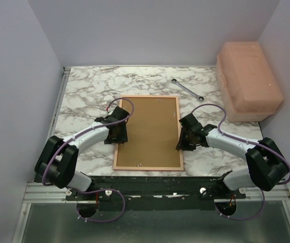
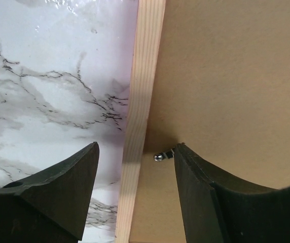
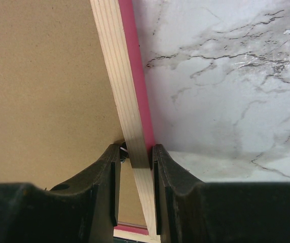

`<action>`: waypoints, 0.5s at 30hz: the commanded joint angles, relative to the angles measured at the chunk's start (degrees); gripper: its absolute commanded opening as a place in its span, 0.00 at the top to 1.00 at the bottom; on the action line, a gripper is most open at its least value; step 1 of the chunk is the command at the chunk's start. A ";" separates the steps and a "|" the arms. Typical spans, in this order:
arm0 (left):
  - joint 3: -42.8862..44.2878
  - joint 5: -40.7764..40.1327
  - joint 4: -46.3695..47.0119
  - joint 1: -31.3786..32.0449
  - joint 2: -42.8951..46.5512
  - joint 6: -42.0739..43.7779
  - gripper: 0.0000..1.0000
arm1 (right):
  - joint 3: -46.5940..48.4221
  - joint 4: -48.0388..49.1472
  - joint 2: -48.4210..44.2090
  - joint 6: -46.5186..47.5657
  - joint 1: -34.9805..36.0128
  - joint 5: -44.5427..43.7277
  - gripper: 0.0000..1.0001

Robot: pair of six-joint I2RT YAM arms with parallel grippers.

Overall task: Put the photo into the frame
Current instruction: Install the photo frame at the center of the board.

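The frame (image 1: 147,167) lies face down on the marble table, its pale wood reverse up, with a brown fibreboard backing panel (image 1: 147,131) sitting inside it. The photo is hidden. My left gripper (image 1: 118,132) stands open astride the left rail (image 2: 145,76), one finger over the marble and the other over the backing (image 2: 226,76), its tip at a small metal tab (image 2: 160,156). My right gripper (image 1: 182,139) is shut on the right rail (image 3: 117,76), gripped (image 3: 136,157) between the backing side and the pink outer edge (image 3: 135,76).
A metal wrench (image 1: 187,90) lies behind the frame at the back right. A salmon-coloured lidded box (image 1: 247,81) stands in the far right corner. Pale walls close in the table on three sides. The frame's near rail sits close to the table's front edge.
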State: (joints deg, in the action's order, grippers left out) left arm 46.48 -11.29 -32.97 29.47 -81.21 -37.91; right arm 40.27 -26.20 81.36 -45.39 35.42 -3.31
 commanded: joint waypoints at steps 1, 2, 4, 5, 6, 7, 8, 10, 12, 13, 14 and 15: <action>2.27 -0.56 -2.50 0.32 -4.07 4.08 0.38 | -2.82 -1.48 3.98 1.11 0.44 -2.91 0.97; 2.51 -0.60 -2.49 0.32 -4.74 4.59 0.38 | -2.78 -1.65 3.83 1.01 0.44 -2.97 0.97; 2.97 -0.16 -2.06 0.32 -5.76 5.51 0.39 | -2.67 -1.70 3.59 0.84 0.48 -3.10 0.97; 3.34 -0.09 -1.93 0.32 -6.28 5.92 0.39 | -2.59 -1.76 3.58 0.82 0.44 -3.18 0.97; 3.60 0.10 -1.73 0.39 -6.70 6.25 0.40 | -2.48 -1.78 3.71 0.81 0.44 -3.19 0.97; 3.84 0.26 -1.67 0.41 -7.12 6.40 0.40 | -2.34 -1.84 3.84 0.80 0.44 -3.19 0.97; 4.17 0.11 -1.81 0.41 -7.46 6.49 0.41 | -2.30 -1.85 3.96 0.81 0.45 -3.18 0.97; 4.56 0.02 -2.07 0.58 -7.80 6.77 0.45 | -2.13 -2.06 4.15 0.90 0.44 -3.25 0.97; 4.81 0.00 -2.40 0.67 -7.95 6.89 0.47 | -1.98 -2.19 4.24 0.91 0.44 -3.37 0.97; 4.68 0.04 -2.57 0.73 -7.93 6.89 0.47 | -2.03 -2.23 4.15 0.87 0.44 -3.37 0.97; 4.47 0.17 -2.71 0.76 -7.68 6.81 0.46 | -2.03 -2.21 4.11 0.91 0.44 -3.35 0.97; 4.24 0.48 -2.73 0.84 -7.29 6.75 0.44 | -1.99 -2.20 4.07 0.87 0.42 -3.37 0.97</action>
State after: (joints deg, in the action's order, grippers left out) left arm 51.03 -10.81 -34.79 30.09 -87.70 -32.18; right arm 40.71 -26.70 81.60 -45.39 35.42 -3.31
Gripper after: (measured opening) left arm 0.536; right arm 0.321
